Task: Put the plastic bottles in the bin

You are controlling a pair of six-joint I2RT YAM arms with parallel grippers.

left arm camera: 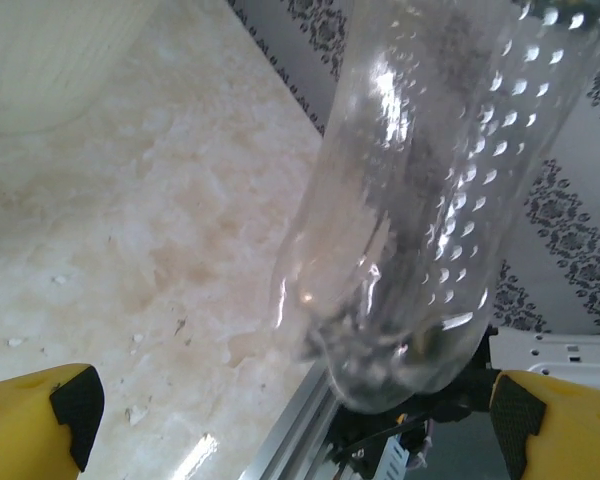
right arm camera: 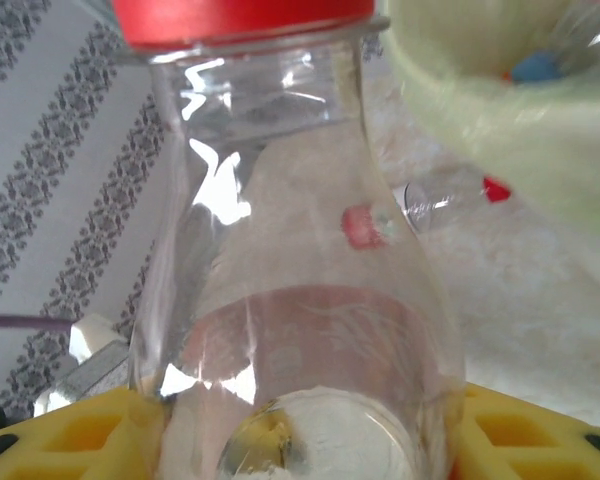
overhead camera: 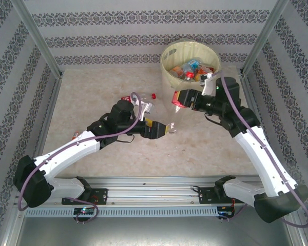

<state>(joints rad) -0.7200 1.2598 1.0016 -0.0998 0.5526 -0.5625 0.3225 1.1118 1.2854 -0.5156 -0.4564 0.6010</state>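
My right gripper (overhead camera: 184, 98) (right arm camera: 310, 445) is shut on a clear bottle (overhead camera: 176, 99) (right arm camera: 300, 250) with a red cap and red label, held just in front of the pale-yellow bin (overhead camera: 190, 64) (right arm camera: 500, 120). Several bottles lie inside the bin. My left gripper (overhead camera: 163, 128) (left arm camera: 292, 412) is open over the middle of the table, its yellow fingers (left arm camera: 40, 420) far apart. The clear dimpled bottle (overhead camera: 171, 126) (left arm camera: 410, 200) in my right gripper reaches between and ahead of them, touching neither finger. Another bottle lies on the table behind the left wrist, with a red cap (overhead camera: 153, 95) (right arm camera: 440, 200).
The marble tabletop (overhead camera: 92, 102) is bare at its front centre. Patterned walls and metal posts (overhead camera: 38, 38) close in the sides and back. The aluminium rail (overhead camera: 154, 182) (left arm camera: 300, 420) runs along the near edge.
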